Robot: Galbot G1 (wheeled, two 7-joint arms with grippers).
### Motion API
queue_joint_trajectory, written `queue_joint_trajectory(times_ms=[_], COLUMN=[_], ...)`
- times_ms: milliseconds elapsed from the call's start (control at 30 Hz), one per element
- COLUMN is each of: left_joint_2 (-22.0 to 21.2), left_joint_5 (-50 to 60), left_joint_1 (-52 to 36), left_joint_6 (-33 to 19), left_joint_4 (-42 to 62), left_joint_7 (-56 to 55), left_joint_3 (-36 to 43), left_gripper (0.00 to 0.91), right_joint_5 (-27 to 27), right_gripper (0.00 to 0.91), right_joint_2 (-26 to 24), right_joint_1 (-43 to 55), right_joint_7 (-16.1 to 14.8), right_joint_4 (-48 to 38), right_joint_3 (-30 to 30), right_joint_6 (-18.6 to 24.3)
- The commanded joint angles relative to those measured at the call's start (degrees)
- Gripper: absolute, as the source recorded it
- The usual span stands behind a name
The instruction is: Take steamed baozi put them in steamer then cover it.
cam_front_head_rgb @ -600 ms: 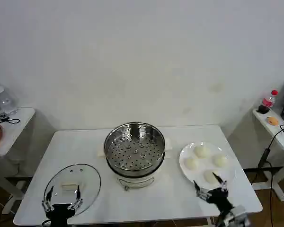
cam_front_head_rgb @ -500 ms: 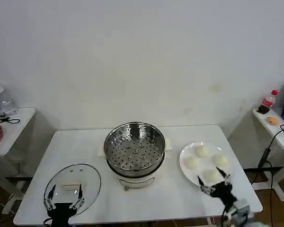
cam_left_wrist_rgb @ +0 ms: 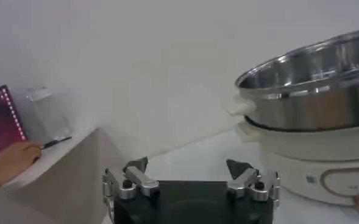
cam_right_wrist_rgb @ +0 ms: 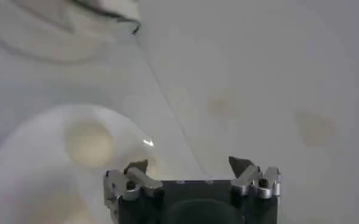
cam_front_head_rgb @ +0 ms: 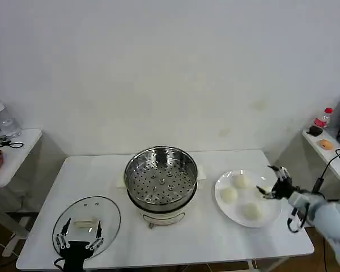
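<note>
The right gripper (cam_front_head_rgb: 275,182), fingers spread and empty, hovers over the far right edge of the white plate (cam_front_head_rgb: 222,199), hiding the steamed baozi beneath it; three steamed baozi (cam_front_head_rgb: 251,211) lie uncovered just beside it on the plate. The steamer (cam_front_head_rgb: 161,181) stands uncovered at mid-bench (cam_front_head_rgb: 204,238), left of the plate. The left gripper (cam_front_head_rgb: 79,238), also spread and empty, hangs above the cover (cam_front_head_rgb: 102,212), which lies flat at the bench's near left.

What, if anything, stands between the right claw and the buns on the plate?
Nothing visible does. The right claw, open, hangs at the plate's far right edge, over one of the baozi there. The steamer beside it is uncovered; its cover lies by the left claw.
</note>
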Motion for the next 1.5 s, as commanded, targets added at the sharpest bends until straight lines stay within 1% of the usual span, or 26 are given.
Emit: queue_joint_trajectory(times_ms=[33,67,167,200,267,300,400,500,600,700,733,833,1000,1100,1200,1500], left_joint_2=[-0.03,-0.05,-0.08,-0.08,-0.04,-0.03,-0.18,-0.46,-0.70,-0.93,-0.99,-1.07,-1.19,-1.18,-1.13,-0.97], left_joint_5=[0.81,0.82,0.90,0.94,1.08,1.12,1.21,1.48,1.93,2.06,2.09,2.22,2.44,2.42,2.38,2.25], left_joint_1=[-0.13,-0.14,-0.07,-0.08,-0.19,-0.28,-0.55,-0.69,-0.68,-0.61,-0.61,-0.62,-0.22,-0.01,0.13,0.10], left_joint_6=[-0.08,-0.08,-0.06,-0.06,-0.04,-0.05,-0.02,0.01,-0.02,-0.11,-0.20,-0.36,-0.55,-0.61,-0.70,-1.03], left_joint_4=[0.06,0.00,-0.22,-0.26,-0.41,-0.48,-0.67,-1.03,-1.46,-1.73,-1.70,-1.71,-2.16,-2.49,-2.64,-2.26], left_joint_7=[0.86,0.88,0.94,0.95,0.98,1.03,1.10,1.18,1.26,1.30,1.29,1.28,1.31,1.34,1.25,1.19], left_joint_3=[-0.23,-0.28,-0.30,-0.30,-0.28,-0.29,-0.32,-0.36,-0.37,-0.51,-0.58,-0.68,-1.08,-1.51,-1.96,-2.47], left_gripper=[0.907,0.907,0.907,0.907,0.907,0.907,0.907,0.907,0.907,0.907,0.907,0.907,0.907,0.907,0.907,0.907], right_joint_5=[-11.84,-10.58,-10.13,-10.53,-9.92,-9.15,-7.44,-6.42,-5.16,-4.20,-3.92,-3.51,-3.25,-4.10,-4.93,-6.55], right_gripper=[0.907,0.907,0.907,0.907,0.907,0.907,0.907,0.907,0.907,0.907,0.907,0.907,0.907,0.907,0.907,0.907], right_joint_2=[-8.91,-8.75,-8.12,-7.76,-7.17,-6.77,-4.68,-2.06,2.24,4.66,6.62,9.31,14.19,15.76,17.39,18.87], right_joint_1=[29.62,34.79,41.55,43.62,47.06,48.16,50.73,52.33,53.96,54.71,55.05,55.13,54.79,54.84,55.00,54.57], right_joint_7=[-14.59,-16.68,-22.40,-23.99,-26.64,-27.26,-28.09,-28.11,-27.43,-26.83,-26.32,-25.01,-24.73,-24.64,-23.75,-23.37], right_joint_4=[-14.95,-16.93,-20.80,-21.84,-23.88,-24.60,-26.88,-30.17,-34.31,-36.92,-38.63,-41.47,-44.99,-46.88,-48.77,-50.30], right_joint_3=[-22.44,-26.52,-33.96,-37.33,-42.17,-44.50,-48.52,-50.75,-52.71,-54.21,-55.08,-55.60,-55.34,-55.63,-55.31,-55.45], right_joint_6=[10.95,11.24,12.42,12.87,13.37,13.38,12.64,12.24,11.51,10.77,10.25,9.65,9.04,8.98,8.96,8.45])
